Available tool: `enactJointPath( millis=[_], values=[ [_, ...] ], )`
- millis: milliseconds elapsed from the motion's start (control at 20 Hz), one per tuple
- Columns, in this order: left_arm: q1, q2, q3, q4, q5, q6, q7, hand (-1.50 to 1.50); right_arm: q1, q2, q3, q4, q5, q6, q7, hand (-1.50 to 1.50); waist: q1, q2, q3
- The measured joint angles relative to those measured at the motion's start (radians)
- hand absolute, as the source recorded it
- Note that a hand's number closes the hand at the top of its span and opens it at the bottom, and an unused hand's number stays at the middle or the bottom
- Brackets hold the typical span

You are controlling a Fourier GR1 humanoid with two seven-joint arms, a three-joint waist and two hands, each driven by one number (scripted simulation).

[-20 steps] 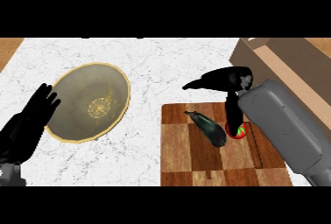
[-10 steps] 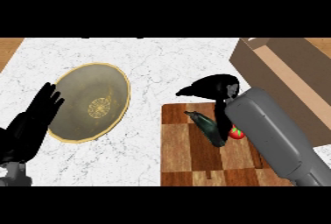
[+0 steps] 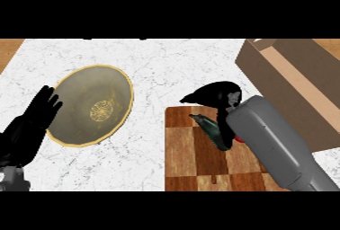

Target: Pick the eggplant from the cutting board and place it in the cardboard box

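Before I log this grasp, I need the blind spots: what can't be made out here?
- Head view: whether the right hand touches the eggplant; hand and forearm cover its far end.
- Red object on the cutting board: mostly behind the forearm, unidentifiable.
- Cardboard box: cut off by the right edge.

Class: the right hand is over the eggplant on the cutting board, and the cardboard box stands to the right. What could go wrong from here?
1. The right hand sits over the thick end of the eggplant; gripped there, the long body might swing or slip.
2. A small red object lies beside the eggplant, half hidden by the forearm, and could get knocked.
3. The cardboard box has a tall near wall; a low carry might clip it.
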Motion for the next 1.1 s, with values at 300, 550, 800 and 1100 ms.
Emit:
enactJointPath(
  millis=[300,550,800,1100],
  values=[
    [-0.018,-0.016,0.018,0.019,-0.017,-0.021,-0.002,0.0,0.001,0.017,0.001,0.037,0.069,0.002,-0.033,-1.5,0.002,0.001,0.0],
    [-0.013,-0.027,0.034,-0.004,-0.029,-0.032,0.015,0.0,0.017,0.021,0.002,0.046,0.123,0.004,-0.068,-1.5,0.001,0.001,0.0],
    [0.002,-0.047,0.039,-0.026,-0.046,-0.036,0.023,0.0,0.037,0.034,0.013,0.079,0.18,-0.009,-0.1,-1.5,0.002,0.001,0.0],
    [-0.001,-0.07,0.047,-0.025,-0.067,-0.045,0.031,0.0,0.05,0.041,0.011,0.103,0.243,-0.013,-0.144,-1.5,0.001,0.001,0.0]
  ],
)
